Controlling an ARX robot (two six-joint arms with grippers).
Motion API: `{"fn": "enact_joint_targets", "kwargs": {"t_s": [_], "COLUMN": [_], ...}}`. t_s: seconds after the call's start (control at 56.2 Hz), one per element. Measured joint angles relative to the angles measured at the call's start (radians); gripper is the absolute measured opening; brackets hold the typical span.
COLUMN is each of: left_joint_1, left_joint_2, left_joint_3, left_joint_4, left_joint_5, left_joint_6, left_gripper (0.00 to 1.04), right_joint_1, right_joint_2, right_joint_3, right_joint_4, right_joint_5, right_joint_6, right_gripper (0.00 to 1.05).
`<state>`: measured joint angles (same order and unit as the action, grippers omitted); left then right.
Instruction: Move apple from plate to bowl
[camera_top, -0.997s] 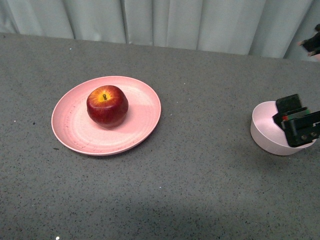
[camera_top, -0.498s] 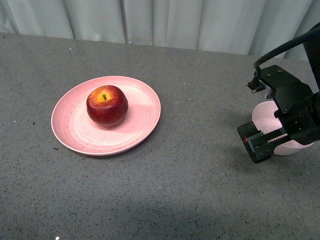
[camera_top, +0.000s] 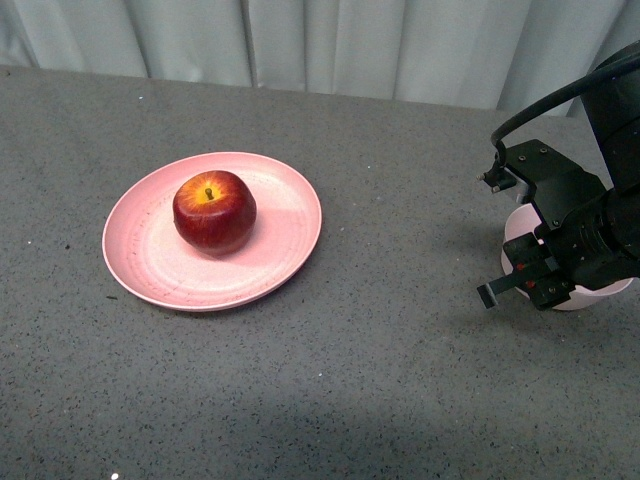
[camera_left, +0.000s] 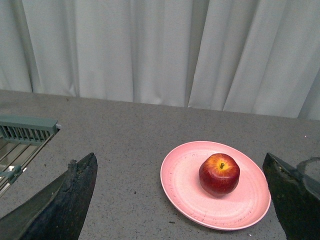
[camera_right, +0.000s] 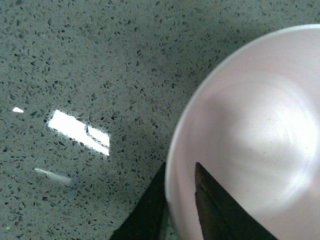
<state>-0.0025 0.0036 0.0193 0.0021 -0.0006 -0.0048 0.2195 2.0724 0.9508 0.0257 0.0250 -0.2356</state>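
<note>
**Apple on plate; right gripper closing on bowl rim**

1. Task object. The apple (camera_top: 214, 211) rested on the plate (camera_top: 292, 248) with its stem up, just behind the plate's centre in the front view. It was on the plate, not in the bowl (camera_right: 260, 125).

2. Layout. The plate lay flat on the grey speckled table (camera_top: 380, 390), on the robot's left side. The bowl stood upright on the same table at the far right, well apart from the plate. A pale curtain (camera_top: 350, 40) hung behind the table's far edge.

3. Right gripper (camera_right: 180, 167). In the right wrist view its fingers (camera_right: 142, 215) were set narrow across the bowl's rim. One finger was on the outside of the wall and the other was inside the bowl. A small gap showed between the inner finger and the wall, and the fingers were still closing on the bowl's rim. In the front view the right arm (camera_top: 600, 210) covered most of the bowl, leaving only parts of its edge visible.

4. Left gripper (camera_left: 178, 159). Its fingers (camera_left: 65, 200) were spread wide and held nothing. In the left wrist view the plate and the apple appeared between the two fingers, well ahead of them, and neither finger touched them.
</note>
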Motion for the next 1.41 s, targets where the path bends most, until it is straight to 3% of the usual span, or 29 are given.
{"fn": "enact_joint_targets", "kwargs": {"t_s": [0.089,0.249,0.427,0.908,1.406], "left_joint_1": [0.0,0.0,0.0,0.0,0.0], "left_joint_2": [0.0,0.0,0.0,0.0,0.0], "left_joint_3": [0.0,0.0,0.0,0.0,0.0], "left_joint_4": [0.0,0.0,0.0,0.0,0.0], "left_joint_5": [0.0,0.0,0.0,0.0,0.0], "left_joint_6": [0.0,0.0,0.0,0.0,0.0], "left_gripper": [0.98,0.98,0.98,0.98,0.98], "right_joint_1": [0.0,-0.002,0.03,0.26,0.319], "right_joint_2": [0.0,-0.011,-0.079,0.027,0.145], "right_joint_3": [0.007,0.013,0.042,0.219,0.339], "right_joint_4": [-0.004,-0.01,-0.037,-0.106,-0.153], "right_joint_5": [0.011,0.02,-0.039,-0.121,-0.117], "right_joint_6": [-0.011,-0.035,-0.043,-0.023,-0.015], "right_gripper": [0.01,0.01,0.01,0.01,0.01]}}
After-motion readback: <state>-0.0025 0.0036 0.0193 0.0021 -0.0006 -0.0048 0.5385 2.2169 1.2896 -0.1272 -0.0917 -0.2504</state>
